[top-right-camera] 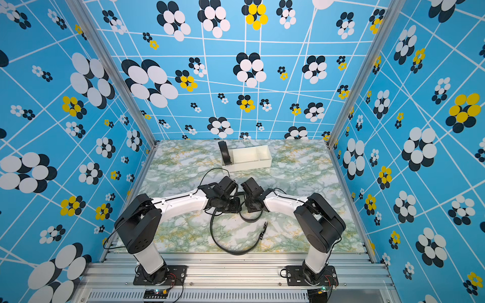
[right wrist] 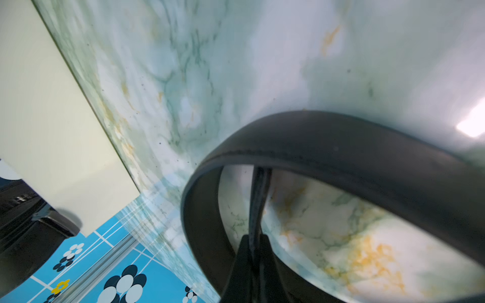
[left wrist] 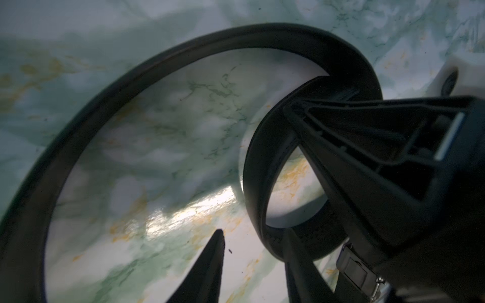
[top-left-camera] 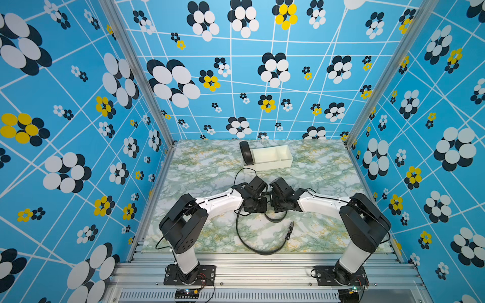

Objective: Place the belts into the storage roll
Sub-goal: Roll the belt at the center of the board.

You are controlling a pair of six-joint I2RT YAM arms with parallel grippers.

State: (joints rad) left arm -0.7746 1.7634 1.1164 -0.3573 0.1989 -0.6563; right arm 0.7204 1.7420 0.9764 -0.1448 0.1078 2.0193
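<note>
The right gripper [right wrist: 255, 237] pinched the loose belt [top-left-camera: 262, 253]; the left gripper [left wrist: 254, 232] stood spread beside it. A coiled belt [top-left-camera: 246, 153] sat in the tray [top-left-camera: 273, 164] by the table's [top-left-camera: 328, 189] far edge.

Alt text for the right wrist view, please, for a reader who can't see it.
The right gripper is shut on a black belt, whose strap arches in a wide loop over the green-veined marble table. The off-white storage roll lies beyond, apart from the loop.
</note>
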